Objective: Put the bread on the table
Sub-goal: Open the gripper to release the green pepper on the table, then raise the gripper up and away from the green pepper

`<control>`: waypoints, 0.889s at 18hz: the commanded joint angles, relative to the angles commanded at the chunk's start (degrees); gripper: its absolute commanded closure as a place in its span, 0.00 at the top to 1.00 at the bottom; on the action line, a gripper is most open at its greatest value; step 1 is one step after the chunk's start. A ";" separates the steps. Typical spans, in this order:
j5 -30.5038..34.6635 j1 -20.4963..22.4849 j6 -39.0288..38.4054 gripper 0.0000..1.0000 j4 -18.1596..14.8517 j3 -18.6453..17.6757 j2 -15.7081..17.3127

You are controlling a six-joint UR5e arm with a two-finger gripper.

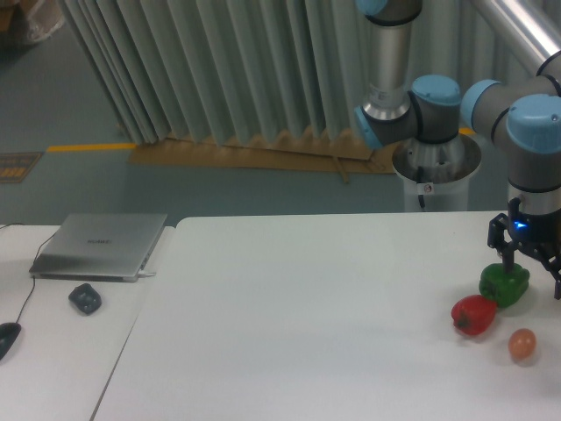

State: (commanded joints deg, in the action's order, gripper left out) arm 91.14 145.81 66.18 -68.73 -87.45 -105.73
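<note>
Nothing plainly loaf-shaped to be made out; closest candidate a small rounded lump (522,344), tan-orange with a dull, slightly mottled skin, lying on the table (307,316) near its right front corner. Cannot tell from this blurred view whether that lump is the bread. Rests free on the surface, not gripped by anything.

Just to the left and a little behind it, a glossy red pepper (473,315), plump and lobed, lying on its side. Touching or nearly touching that, further back, a green pepper (504,284), blocky and shiny, with a darker dimple on top.

Over the green pepper hangs the claw (530,276): black, angular metal fingers (506,253) splayed wide in a released stance, one prong coming down at the pepper's left shoulder, the other cut off by the right edge of the view. Holds nothing. Small blue light glowing at the wrist above it. Arm (535,123) built of smooth grey tubes with pale blue caps at the joints, rising from a round grey pedestal (436,171) behind the table.

Table itself broad, matte white, flat, with rounded corners. Beside it on the left, a narrower white desk (53,351) carrying a closed silver laptop (99,246), a small dark crumpled-looking object (85,299), and a black mouse (7,336) with a thin cable. Behind all, pleated grey curtains (219,70) above a teal floor
</note>
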 joint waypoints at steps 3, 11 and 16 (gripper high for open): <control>-0.26 1.31 0.35 1.00 -0.09 -0.26 0.87; 0.18 6.05 4.55 1.00 0.70 1.32 0.09; -0.97 15.20 4.06 1.00 3.34 1.58 -2.89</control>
State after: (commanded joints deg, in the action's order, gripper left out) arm 90.18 161.00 70.24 -65.39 -85.87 -108.62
